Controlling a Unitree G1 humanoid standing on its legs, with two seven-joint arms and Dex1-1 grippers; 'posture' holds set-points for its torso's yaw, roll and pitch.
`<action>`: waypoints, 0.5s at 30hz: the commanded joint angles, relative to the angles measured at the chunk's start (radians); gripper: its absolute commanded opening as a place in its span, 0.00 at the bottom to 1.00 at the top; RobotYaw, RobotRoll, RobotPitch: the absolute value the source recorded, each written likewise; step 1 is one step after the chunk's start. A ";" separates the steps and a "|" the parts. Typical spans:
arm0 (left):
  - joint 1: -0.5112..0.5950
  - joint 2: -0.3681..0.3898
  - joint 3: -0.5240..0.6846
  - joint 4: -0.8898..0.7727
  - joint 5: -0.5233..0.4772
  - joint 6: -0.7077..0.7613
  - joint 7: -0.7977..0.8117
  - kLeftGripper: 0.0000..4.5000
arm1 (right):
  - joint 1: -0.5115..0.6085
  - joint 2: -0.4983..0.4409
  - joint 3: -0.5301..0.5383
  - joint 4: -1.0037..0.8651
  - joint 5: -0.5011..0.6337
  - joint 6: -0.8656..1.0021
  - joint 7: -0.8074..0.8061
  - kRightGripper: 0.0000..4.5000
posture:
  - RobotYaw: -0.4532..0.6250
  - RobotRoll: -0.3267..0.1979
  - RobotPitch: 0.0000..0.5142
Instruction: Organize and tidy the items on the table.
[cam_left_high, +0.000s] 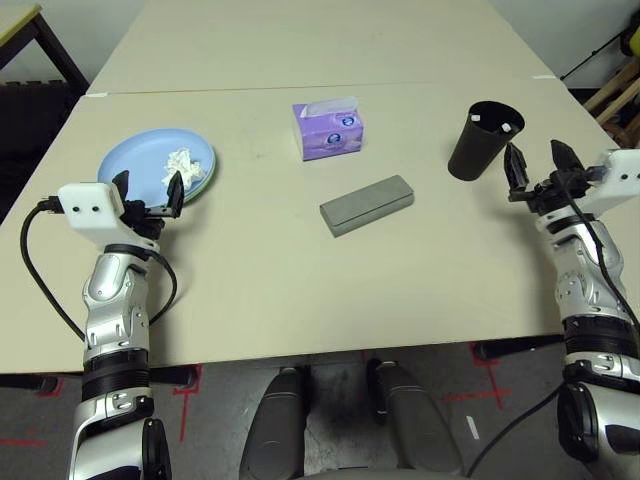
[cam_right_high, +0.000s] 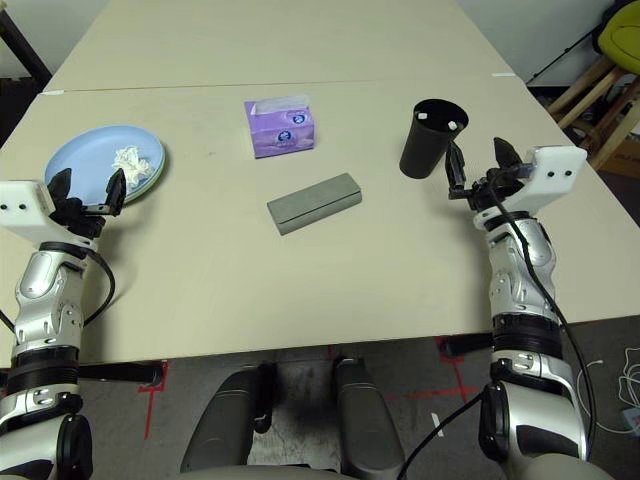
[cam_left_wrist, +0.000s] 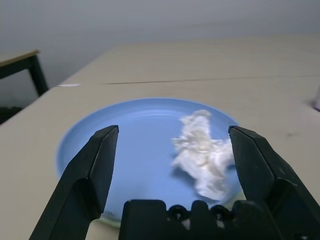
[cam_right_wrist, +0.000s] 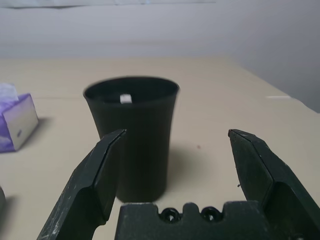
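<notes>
Beige table, purple tissue box label unreadable, left claw and right claw wide open, empty.

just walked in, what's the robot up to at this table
It is tidying the table, and right now it holds nothing. The open left gripper hovers by the light blue plate with a crumpled white tissue on it. The open right gripper hangs beside the tall black cup. The grey glasses case and purple tissue box sit between.
</notes>
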 joint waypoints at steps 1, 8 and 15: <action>0.006 0.004 0.005 0.008 0.010 -0.011 0.019 1.00 | 0.033 -0.002 -0.010 -0.050 0.012 0.030 -0.012 0.99 | 0.48 0.62 0.34; 0.006 -0.003 0.002 0.006 -0.010 0.001 0.014 1.00 | 0.046 0.013 0.005 -0.086 0.017 0.066 -0.013 0.99 | 0.48 0.62 0.34; 0.014 0.001 0.000 0.009 -0.014 0.003 0.003 1.00 | 0.044 0.015 0.014 -0.092 0.008 0.081 -0.011 0.99 | 0.49 0.62 0.33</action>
